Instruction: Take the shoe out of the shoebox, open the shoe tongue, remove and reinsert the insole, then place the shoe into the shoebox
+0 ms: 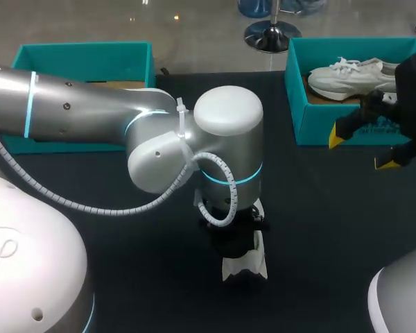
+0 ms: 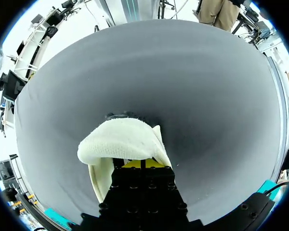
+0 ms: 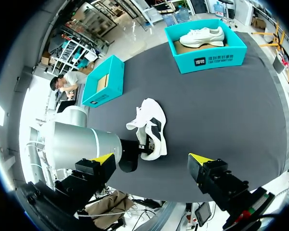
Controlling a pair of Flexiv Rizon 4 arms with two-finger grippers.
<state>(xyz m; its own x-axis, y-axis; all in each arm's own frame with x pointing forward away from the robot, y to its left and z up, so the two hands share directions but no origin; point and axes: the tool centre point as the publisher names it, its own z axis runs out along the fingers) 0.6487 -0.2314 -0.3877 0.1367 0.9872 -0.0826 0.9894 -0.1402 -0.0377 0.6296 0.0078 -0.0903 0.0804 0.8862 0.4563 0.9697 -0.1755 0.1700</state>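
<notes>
Shoe at the middle of the worktop, under your left claw
Light, soft mesh, so likely best gripped at the firmer heel rim. Your right claw is spread and empty; I cannot tell the left claw's state.

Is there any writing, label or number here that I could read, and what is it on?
White print on the front wall of the shoebox holding a white shoe: too small and blurred to read.
Curled mark on the white robot base: no letters.
Other shoebox and shoe on the table: nothing legible.
</notes>
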